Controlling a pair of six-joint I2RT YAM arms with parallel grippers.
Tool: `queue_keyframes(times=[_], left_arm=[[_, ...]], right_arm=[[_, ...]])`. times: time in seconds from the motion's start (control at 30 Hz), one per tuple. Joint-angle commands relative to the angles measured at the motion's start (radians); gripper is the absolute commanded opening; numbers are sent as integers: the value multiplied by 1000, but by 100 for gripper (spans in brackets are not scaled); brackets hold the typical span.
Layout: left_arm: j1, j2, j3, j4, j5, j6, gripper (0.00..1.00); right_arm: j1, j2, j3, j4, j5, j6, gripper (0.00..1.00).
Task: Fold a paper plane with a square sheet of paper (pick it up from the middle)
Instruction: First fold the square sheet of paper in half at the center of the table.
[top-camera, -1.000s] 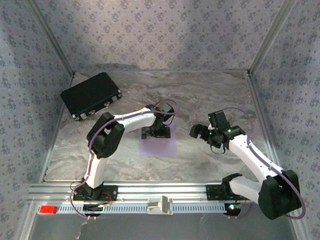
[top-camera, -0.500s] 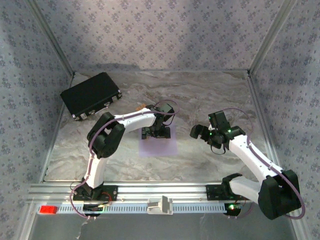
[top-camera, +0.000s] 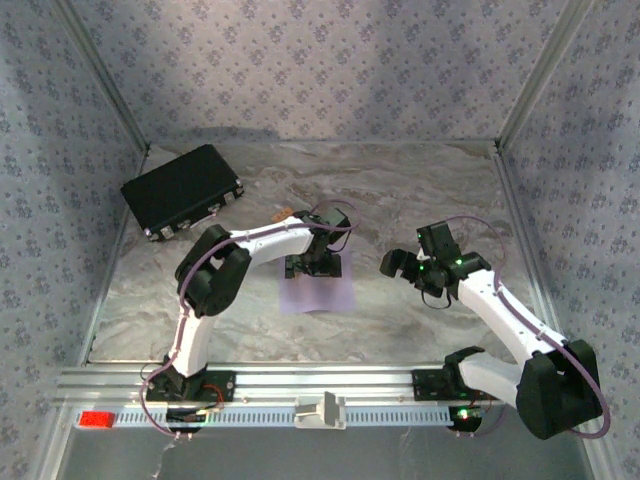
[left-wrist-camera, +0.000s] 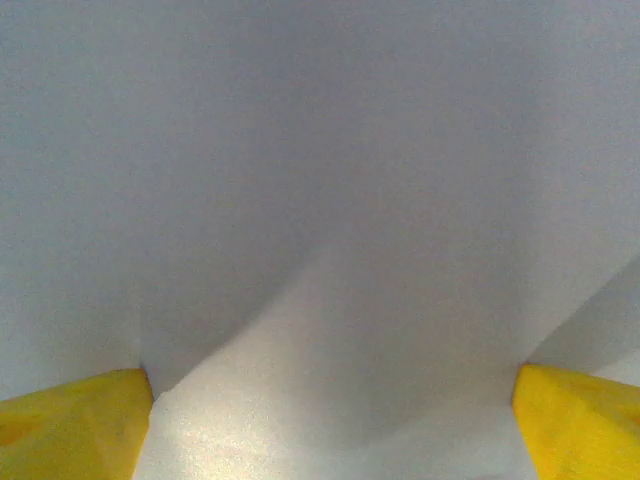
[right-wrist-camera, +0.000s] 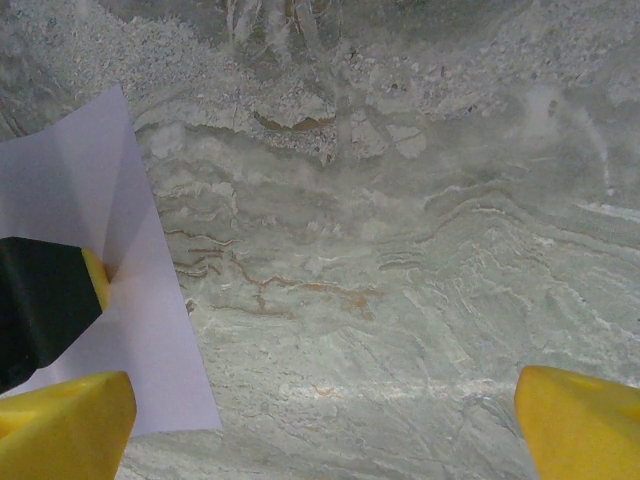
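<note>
Left claw (top-camera: 312, 265), spread wide, presses onto the middle of the square sheet of paper (top-camera: 318, 295), likely to bunch up a ridge for pinching; faint hump between yellow fingertips (left-wrist-camera: 75, 425). Sheet lies mid-counter (top-camera: 420, 190). Right claw (top-camera: 398, 264) agape, hovers just beside its right edge, presumably waiting.

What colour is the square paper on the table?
Pale lilac, plain and unmarked. The square sheet of paper shows best in the top external view.
</note>
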Motion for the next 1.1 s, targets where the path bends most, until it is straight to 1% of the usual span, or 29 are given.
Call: queue_keyframes(times=[0.0, 0.1, 0.23, 0.33, 0.43, 0.5, 0.57, 0.63, 0.7, 0.8, 0.87, 0.97, 1.07], left_arm=[[-14, 69, -16, -39, -26, 24, 89], [-23, 49, -10, -35, -38, 43, 83], [-32, 6, -13, -18, -59, 71, 74], [-36, -40, -26, 5, -76, 82, 67], [-46, -131, -102, 118, -83, 107, 58], [-46, -186, -154, 201, -74, 113, 50], [-45, -220, -177, 225, -69, 120, 45], [-45, -248, -192, 250, -50, 126, 43], [-41, -281, -216, 305, 1, 131, 41], [-27, -331, -253, 418, 101, 120, 41], [-8, -357, -281, 484, 170, 102, 41], [27, -385, -346, 622, 302, 59, 41], [68, -394, -420, 772, 424, -15, 41]], right_arm=[[-6, -17, -7, -23, 12, -4, 99], [-8, -19, -5, -28, 31, 9, 99], [-9, -19, 6, -84, 108, 66, 99], [-7, -35, -6, -65, 106, 75, 99], [-4, -69, -24, -37, 105, 84, 99], [-5, -98, -38, -37, 125, 90, 99], [-9, -124, -53, -37, 152, 102, 99], [-15, -147, -64, 1, 161, 106, 99], [-22, -170, -69, 10, 146, 91, 99], [-34, -193, -66, 9, 128, 31, 99], [-44, -209, -66, -5, 130, 30, 99], [-62, -227, -77, 4, 113, 31, 99], [-85, -236, -90, 15, 85, 32, 99]])
